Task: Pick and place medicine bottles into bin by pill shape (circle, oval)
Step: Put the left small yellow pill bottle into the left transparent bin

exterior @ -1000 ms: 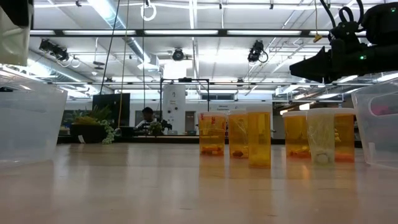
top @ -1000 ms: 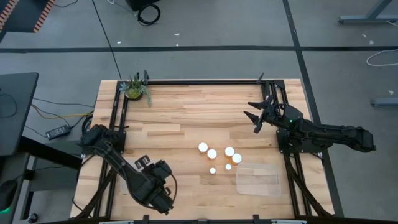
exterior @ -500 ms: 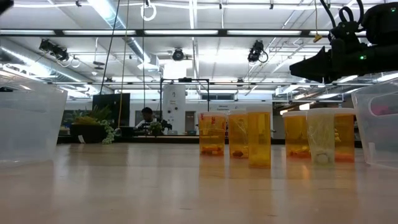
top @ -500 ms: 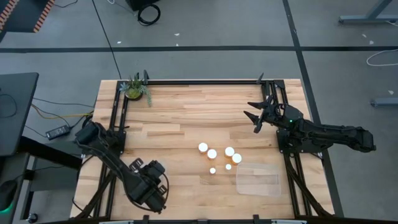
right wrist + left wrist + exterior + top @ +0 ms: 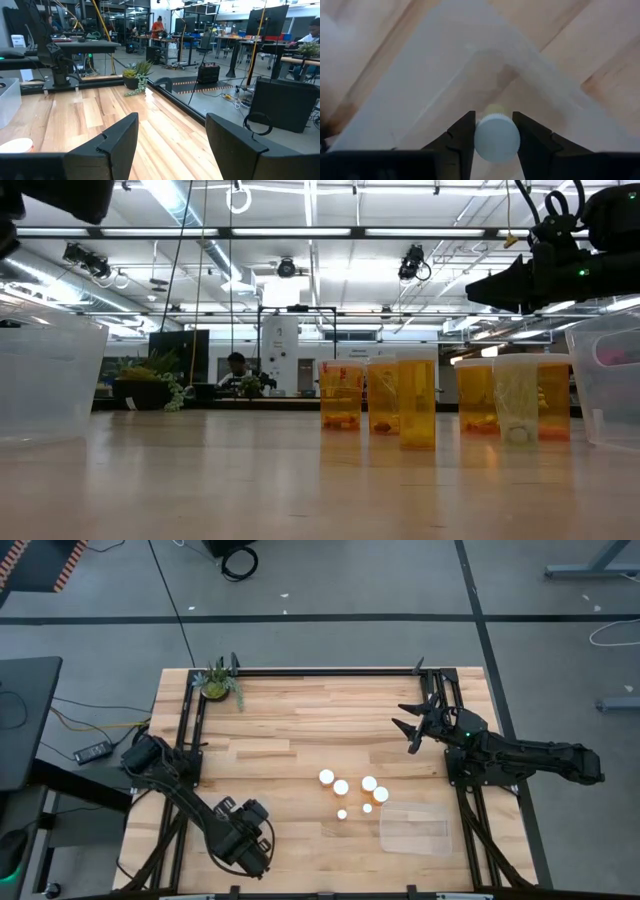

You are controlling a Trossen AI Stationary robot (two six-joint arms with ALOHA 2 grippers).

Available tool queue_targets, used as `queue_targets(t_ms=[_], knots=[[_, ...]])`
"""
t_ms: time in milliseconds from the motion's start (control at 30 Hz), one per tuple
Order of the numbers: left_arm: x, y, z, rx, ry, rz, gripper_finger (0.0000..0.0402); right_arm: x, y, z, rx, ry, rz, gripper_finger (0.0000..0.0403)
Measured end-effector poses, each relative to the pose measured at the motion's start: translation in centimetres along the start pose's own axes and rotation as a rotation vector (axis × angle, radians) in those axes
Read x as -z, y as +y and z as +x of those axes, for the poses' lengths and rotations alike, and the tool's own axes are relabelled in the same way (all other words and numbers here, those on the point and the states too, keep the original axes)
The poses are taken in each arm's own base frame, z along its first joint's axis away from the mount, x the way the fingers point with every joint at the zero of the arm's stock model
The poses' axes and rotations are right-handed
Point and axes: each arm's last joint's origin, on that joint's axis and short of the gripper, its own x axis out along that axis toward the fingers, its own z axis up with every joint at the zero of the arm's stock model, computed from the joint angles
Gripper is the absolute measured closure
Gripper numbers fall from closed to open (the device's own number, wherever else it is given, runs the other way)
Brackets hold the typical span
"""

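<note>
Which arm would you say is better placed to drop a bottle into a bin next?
The left. The left gripper is shut on a white-capped bottle, directly above a clear bin. The right gripper is open and empty, far from the bottle cluster.

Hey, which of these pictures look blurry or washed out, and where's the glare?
Left wrist view: the clear bin is soft and hazy behind the capped bottle. High view: bottle caps glare to white discs. Low view: ceiling lights bright, near tabletop blurred.

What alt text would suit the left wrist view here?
The left gripper is shut on a white-capped medicine bottle, held above the corner of a clear plastic bin on the wooden table.
</note>
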Motion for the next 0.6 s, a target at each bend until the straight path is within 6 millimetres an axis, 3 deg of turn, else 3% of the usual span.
queue_targets(t_ms=[333, 600], knots=[[-0.2, -0.34, 0.13, 0.036, 0.007, -0.016, 0.0253, 0.0, 0.0, 0.0, 0.0, 0.0, 0.0, 0.0164], [-0.2, -0.34, 0.13, 0.037, 0.008, -0.017, 0.026, 0.0, 0.0, 0.0, 0.0, 0.0, 0.0, 0.0164]])
